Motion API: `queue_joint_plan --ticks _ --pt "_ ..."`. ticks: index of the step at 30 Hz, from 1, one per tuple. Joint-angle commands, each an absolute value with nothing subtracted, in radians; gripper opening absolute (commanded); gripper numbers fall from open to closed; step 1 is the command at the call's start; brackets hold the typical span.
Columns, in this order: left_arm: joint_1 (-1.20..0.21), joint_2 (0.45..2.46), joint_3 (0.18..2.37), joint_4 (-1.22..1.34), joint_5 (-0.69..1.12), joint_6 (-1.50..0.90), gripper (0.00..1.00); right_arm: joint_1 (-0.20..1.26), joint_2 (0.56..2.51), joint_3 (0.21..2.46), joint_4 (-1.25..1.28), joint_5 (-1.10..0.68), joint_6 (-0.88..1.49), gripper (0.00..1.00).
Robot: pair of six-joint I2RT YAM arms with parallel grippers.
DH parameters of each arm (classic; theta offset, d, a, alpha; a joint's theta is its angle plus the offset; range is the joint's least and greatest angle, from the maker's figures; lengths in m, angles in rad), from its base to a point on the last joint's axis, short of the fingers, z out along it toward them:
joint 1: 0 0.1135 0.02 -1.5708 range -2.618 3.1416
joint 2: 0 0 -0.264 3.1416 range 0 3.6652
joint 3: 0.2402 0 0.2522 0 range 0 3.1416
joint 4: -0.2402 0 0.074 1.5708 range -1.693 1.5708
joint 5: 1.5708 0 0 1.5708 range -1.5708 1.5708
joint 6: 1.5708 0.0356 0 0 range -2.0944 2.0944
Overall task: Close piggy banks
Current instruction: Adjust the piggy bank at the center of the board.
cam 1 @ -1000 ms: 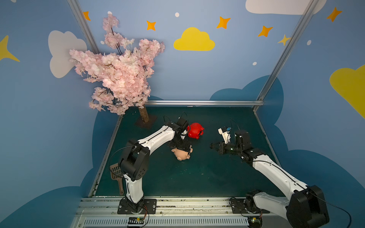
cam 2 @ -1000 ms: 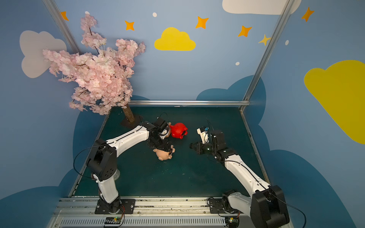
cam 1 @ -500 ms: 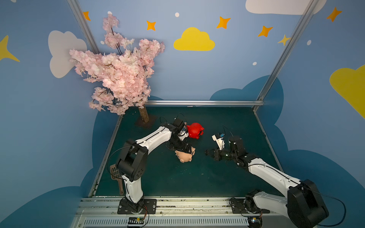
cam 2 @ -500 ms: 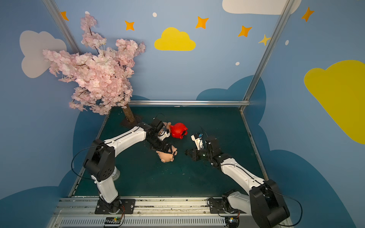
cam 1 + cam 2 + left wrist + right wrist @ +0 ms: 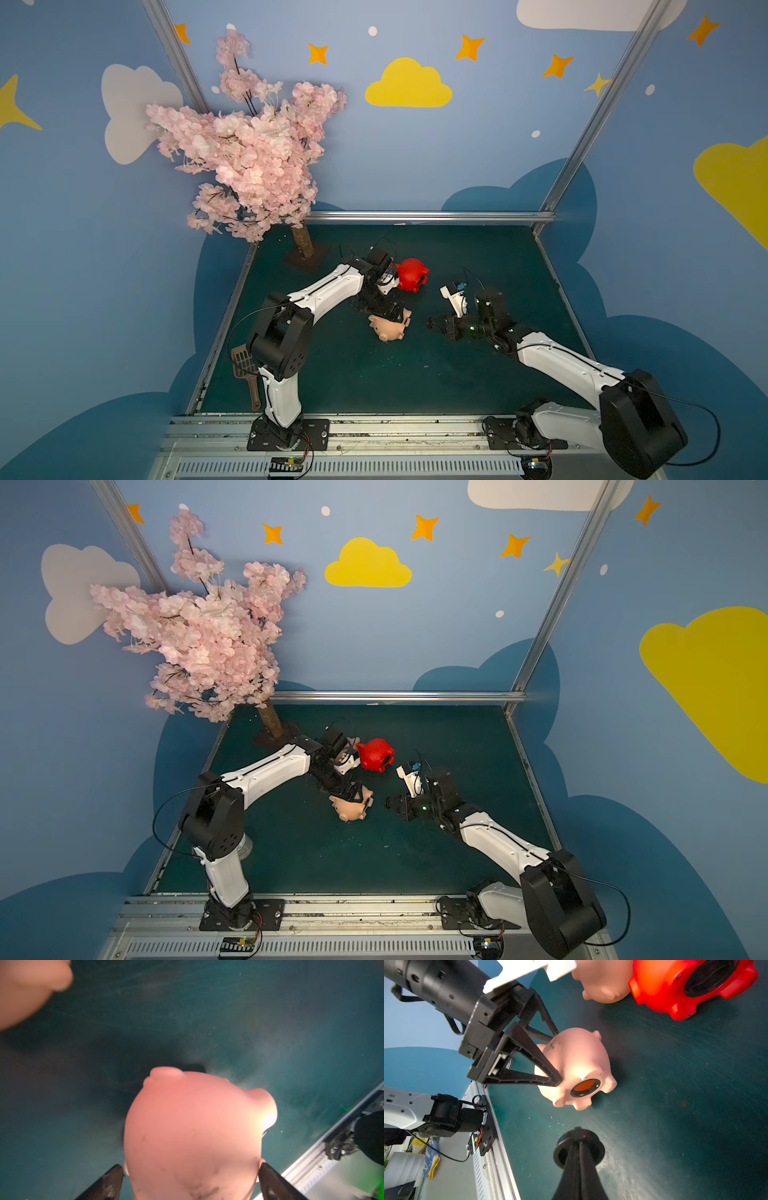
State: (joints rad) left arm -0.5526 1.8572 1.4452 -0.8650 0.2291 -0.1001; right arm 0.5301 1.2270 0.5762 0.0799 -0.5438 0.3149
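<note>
Plainly, my left gripper (image 5: 556, 1058) stood spread wide, its two black fingers (image 5: 529, 1081) flanking the rear of a rounded peach-pink plastic piggy bank (image 5: 577, 1059). Whether they pressed its flanks, I could not tell. That pig lay on its side near the middle of the dark green table mat (image 5: 415, 374). Its round belly hole was turned toward my right gripper (image 5: 579, 1145) and showed orange inside a black rim. My right gripper's fingers were together, clamped on a small black round plug (image 5: 560, 1154). The plug was held apart from the pig, with bare mat between it and the belly hole.

I counted three piggy banks: two peach-pink and one red. The glossy red plastic piggy bank (image 5: 411, 274) lay farther back on the mat, and its belly hole looked dark. The second peach-pink piggy bank (image 5: 604, 980) sat just beside the red one, mostly hidden behind my left wrist in both top views. I counted one plug in my grip. One artificial tree with pink blossoms (image 5: 253, 158) stood in the back left corner. One brown slotted scoop (image 5: 243, 363) lay beside the mat's left edge.
</note>
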Motion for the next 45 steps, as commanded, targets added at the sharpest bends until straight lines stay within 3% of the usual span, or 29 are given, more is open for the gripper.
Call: queue_joint_plan --ticks 1,18,27,45 --pt "-0.572 1.866 1.471 -0.899 0.158 -0.086 1.00 0.538 1.238 0.582 0.089 -0.535 0.308 0.00" --pt "-0.565 1.901 1.462 -0.881 0.205 -0.094 0.98 0.551 1.210 0.568 0.084 -0.510 0.296 0.00" --pt "-0.550 1.885 1.410 -0.841 0.371 -0.072 0.97 0.564 1.223 0.551 0.119 -0.520 0.308 0.00" --pt "-0.525 1.866 1.358 -0.794 0.444 -0.079 1.00 0.673 1.305 0.502 0.273 -0.468 0.357 0.00"
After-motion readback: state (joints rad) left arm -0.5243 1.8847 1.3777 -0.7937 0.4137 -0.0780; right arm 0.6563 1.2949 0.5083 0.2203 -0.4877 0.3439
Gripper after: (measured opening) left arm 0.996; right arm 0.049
